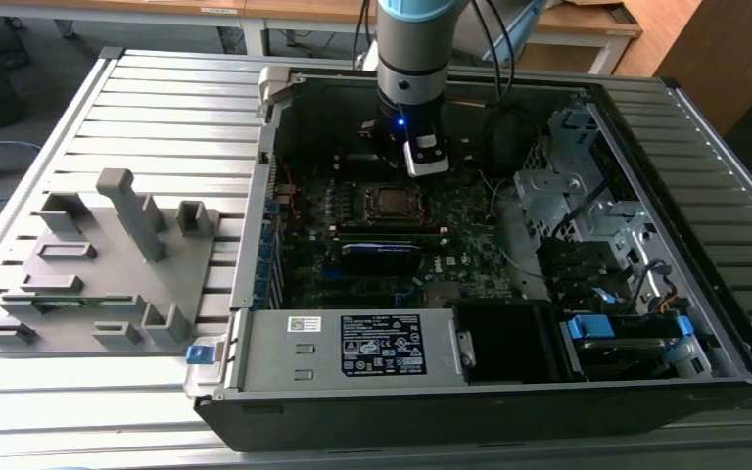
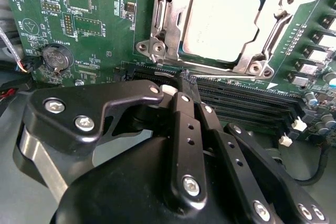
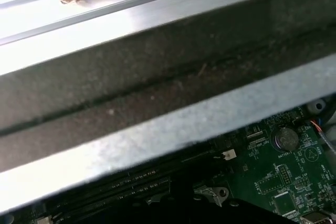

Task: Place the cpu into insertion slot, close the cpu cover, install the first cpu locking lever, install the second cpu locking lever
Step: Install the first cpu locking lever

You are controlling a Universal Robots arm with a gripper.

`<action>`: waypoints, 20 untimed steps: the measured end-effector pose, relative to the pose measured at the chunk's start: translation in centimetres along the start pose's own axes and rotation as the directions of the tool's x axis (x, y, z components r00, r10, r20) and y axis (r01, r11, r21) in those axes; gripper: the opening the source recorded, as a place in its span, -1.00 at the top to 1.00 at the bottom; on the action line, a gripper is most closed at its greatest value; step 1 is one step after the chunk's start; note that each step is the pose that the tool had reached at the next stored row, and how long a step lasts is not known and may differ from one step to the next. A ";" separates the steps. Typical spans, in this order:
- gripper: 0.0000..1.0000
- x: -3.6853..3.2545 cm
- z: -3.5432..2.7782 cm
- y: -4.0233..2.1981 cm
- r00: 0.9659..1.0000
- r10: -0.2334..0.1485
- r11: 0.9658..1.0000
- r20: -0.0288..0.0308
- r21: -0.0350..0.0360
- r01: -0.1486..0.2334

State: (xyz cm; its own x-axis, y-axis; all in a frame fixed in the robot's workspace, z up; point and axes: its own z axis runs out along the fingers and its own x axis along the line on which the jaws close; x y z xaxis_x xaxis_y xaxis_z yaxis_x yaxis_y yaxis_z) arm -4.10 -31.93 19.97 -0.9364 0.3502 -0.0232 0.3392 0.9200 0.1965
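In the second wrist view the cpu (image 2: 220, 22), a dull silver square, lies in the insertion slot (image 2: 185, 56) on the green motherboard. The cpu cover (image 2: 160, 22), a silvery frame, lies down around its edges. My gripper (image 2: 184, 86) hovers beside the socket, over the black memory slots, its black fingers (image 2: 181, 129) pressed together with nothing between them. In the exterior view the gripper (image 1: 426, 162) hangs just behind and to the right of the insertion slot (image 1: 387, 201), inside the open computer case.
Case walls (image 1: 265, 196) ring the motherboard, with a drive cage (image 1: 572, 186) at the exterior view's right and a power supply (image 1: 350, 345) in front. A grey fixture (image 1: 102, 264) stands outside on the slatted table. A coin battery (image 2: 56, 57) sits near the socket.
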 end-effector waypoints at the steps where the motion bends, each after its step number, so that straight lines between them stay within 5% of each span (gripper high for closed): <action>1: 0.79 0.03 0.00 0.03 1.000 0.001 1.000 0.000 0.000 -0.001; 20: 0.79 0.56 0.07 0.11 1.000 0.007 1.000 0.006 -0.002 -0.007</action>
State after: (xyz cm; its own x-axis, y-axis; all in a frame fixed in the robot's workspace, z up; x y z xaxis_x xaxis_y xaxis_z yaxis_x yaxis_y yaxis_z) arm -4.58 -31.62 19.91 -0.9333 0.3580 -0.0278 0.3458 0.9171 0.1983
